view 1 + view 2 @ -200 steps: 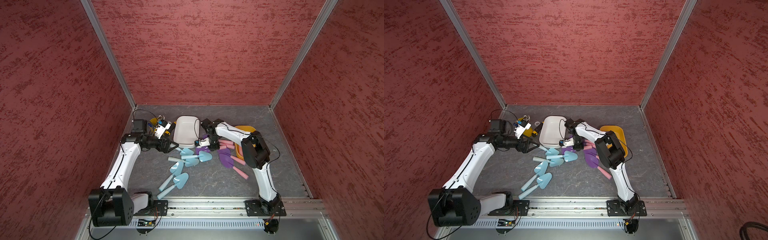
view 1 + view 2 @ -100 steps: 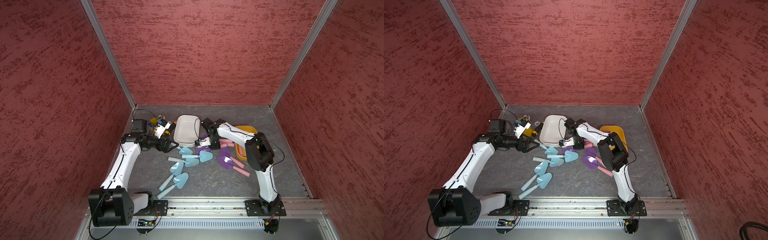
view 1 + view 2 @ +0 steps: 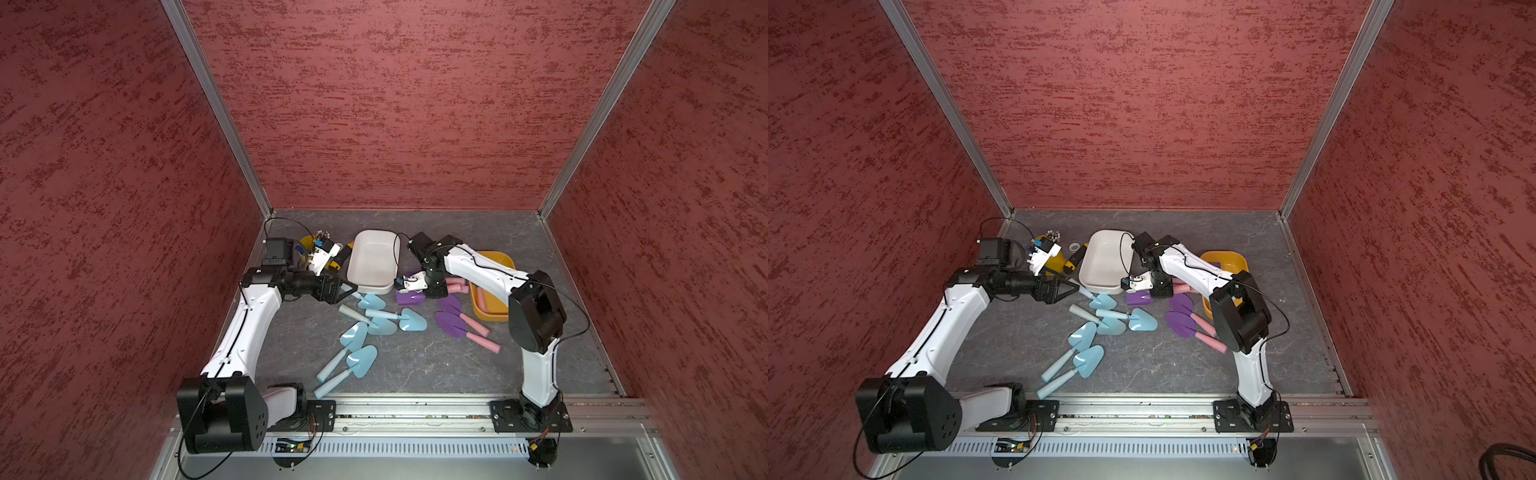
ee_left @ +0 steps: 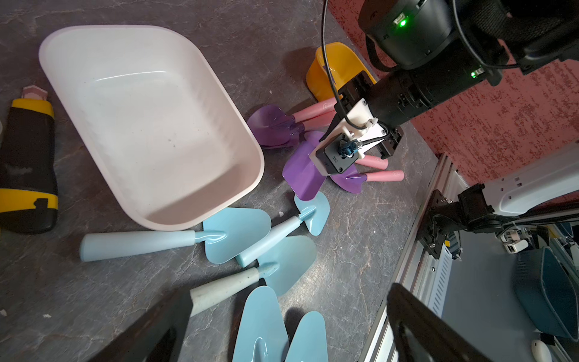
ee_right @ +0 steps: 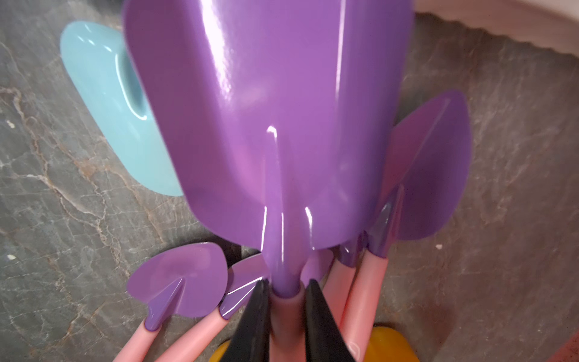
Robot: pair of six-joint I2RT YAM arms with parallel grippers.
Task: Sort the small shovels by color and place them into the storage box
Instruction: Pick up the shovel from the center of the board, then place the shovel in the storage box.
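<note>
One purple shovel [image 5: 266, 125] pinched in R claw [image 5: 285, 283], L claw [image 3: 347, 291] spread wide

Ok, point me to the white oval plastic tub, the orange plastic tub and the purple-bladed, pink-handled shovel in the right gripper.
white oval plastic tub [image 3: 374, 259]: in a top view, bare floor inside.
orange plastic tub [image 3: 490, 313]: in a top view, its near wall.
purple-bladed, pink-handled shovel [image 5: 266, 109]: right wrist view, middle of the blade.
</note>
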